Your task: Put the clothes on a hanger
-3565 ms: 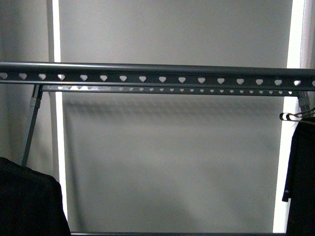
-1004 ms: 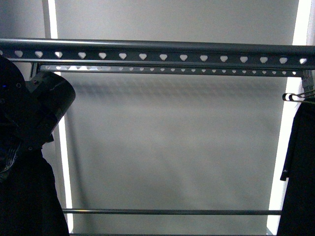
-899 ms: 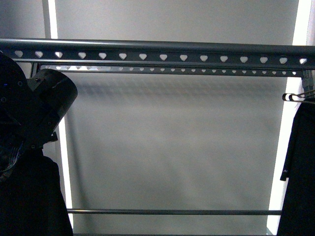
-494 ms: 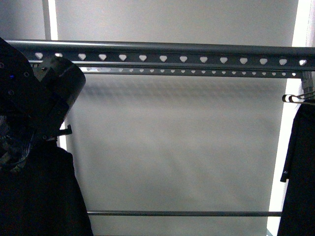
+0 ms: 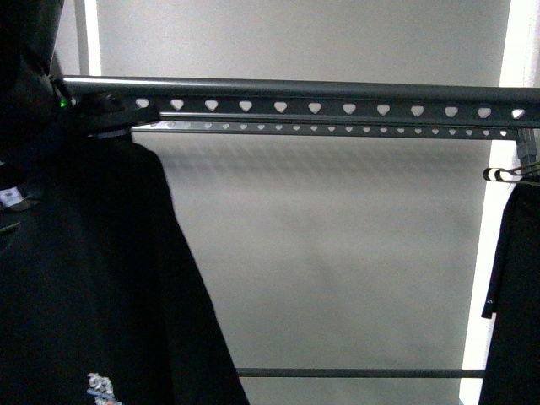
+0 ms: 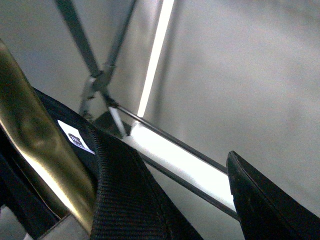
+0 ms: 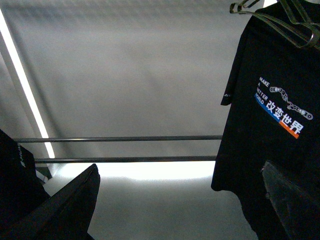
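Observation:
The clothes [image 5: 93, 287], a black T-shirt with a small white print low down, hang at the left in the front view, just under the hanger's [image 5: 337, 108] top rail with heart-shaped holes. My left arm is a dark mass at the rail's left end, above the shirt. In the left wrist view my left gripper [image 6: 170, 200] is open at the clothes' ribbed collar [image 6: 120, 190], beside the white neck label [image 6: 77, 137] and a gold-coloured bar [image 6: 35, 150]. My right gripper [image 7: 182, 200] is open with nothing between its fingers [image 7: 75, 200].
Another black T-shirt [image 7: 270, 100] with a white, blue and orange print hangs on a clear clothes hanger [image 7: 295, 25] at the rack's right end [image 5: 515, 295]. Two lower rack bars [image 7: 120, 139] run across behind. A pale wall with bright vertical strips lies beyond.
My left arm has risen to the rail's left end, lifting the clothes. The shirt now fills more of the left side and its print has come into view.

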{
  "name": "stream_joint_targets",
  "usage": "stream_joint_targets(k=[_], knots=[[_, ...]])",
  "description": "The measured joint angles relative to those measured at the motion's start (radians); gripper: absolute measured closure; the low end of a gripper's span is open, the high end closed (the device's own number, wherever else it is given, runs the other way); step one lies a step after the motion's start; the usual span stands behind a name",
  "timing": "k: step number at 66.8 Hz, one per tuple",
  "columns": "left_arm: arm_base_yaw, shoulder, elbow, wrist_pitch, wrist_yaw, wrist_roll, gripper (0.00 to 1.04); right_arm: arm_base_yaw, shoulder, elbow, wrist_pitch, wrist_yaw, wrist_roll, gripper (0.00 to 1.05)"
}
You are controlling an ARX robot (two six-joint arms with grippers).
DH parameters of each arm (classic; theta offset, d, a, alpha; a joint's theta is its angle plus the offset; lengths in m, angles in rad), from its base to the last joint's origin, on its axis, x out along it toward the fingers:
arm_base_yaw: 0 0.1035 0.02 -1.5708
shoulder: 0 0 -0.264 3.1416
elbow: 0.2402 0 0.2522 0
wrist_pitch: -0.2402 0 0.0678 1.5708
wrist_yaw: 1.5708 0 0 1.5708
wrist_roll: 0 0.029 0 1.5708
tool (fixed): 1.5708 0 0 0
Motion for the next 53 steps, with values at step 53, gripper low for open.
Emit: stream_joint_targets(k=[53], knots=[[-0.11, -0.14, 0.099, 0.172, 1.384, 0.254, 0.5, 0.0, 0.0, 0.0, 0.0, 0.0, 0.0, 0.07]])
